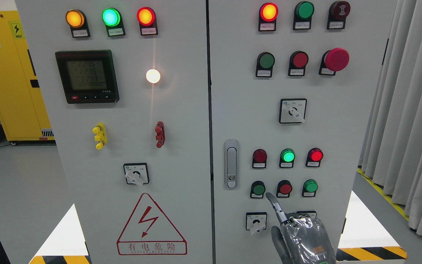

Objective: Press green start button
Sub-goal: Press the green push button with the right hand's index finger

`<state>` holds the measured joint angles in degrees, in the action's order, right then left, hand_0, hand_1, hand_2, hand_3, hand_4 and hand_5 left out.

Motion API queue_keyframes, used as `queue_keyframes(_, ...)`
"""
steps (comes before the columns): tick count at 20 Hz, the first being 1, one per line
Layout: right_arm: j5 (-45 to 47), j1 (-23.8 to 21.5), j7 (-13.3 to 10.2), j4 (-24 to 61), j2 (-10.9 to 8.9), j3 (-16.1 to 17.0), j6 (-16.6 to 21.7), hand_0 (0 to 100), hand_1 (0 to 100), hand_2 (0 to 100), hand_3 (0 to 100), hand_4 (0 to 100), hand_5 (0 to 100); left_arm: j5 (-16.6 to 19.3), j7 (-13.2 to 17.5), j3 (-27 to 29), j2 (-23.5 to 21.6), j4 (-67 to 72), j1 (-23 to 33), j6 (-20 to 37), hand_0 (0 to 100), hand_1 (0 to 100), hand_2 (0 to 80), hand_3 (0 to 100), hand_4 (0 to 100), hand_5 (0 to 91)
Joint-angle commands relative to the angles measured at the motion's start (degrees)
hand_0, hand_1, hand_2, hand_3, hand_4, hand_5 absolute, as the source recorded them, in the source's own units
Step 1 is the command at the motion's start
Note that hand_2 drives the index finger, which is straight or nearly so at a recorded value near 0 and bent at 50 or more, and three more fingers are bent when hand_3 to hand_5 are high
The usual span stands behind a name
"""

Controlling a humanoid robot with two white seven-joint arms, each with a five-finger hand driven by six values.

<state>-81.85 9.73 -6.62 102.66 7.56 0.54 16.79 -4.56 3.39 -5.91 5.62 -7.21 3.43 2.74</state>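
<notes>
On the grey control cabinet's right door (343,121), a green push button (258,189) sits at the left end of the lower button row. My right hand (300,233), in a grey glove, rises from the bottom edge right of the middle. Its index finger (275,207) is stretched up and to the left while the other fingers are curled, holding nothing. The fingertip lies just below and to the right of that green button, a small gap apart. My left hand does not show.
The same row holds a red button (285,189) and another green button (310,186). Above them are three indicator lamps, the middle lamp (287,156) lit green. A rotary switch (256,222) sits left of my hand, and a door handle (231,164) further left.
</notes>
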Motion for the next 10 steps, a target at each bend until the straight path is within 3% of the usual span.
queue_keyframes(1, -0.1, 0.9, 0.0, -3.0, 0.09, -2.0, -0.6, 79, 98, 0, 86, 88, 100, 0.0, 0.0, 0.0, 0.0, 0.0, 0.0, 0.0, 12, 56, 0.0, 0, 0, 0.0)
queue_keyframes(10, -0.1, 2.0, 0.0, -3.8, 0.09, -2.3, -1.1, 78, 97, 0, 87, 88, 100, 0.1, 0.0, 0.0, 0.0, 0.0, 0.0, 0.0, 12, 56, 0.0, 0, 0, 0.0)
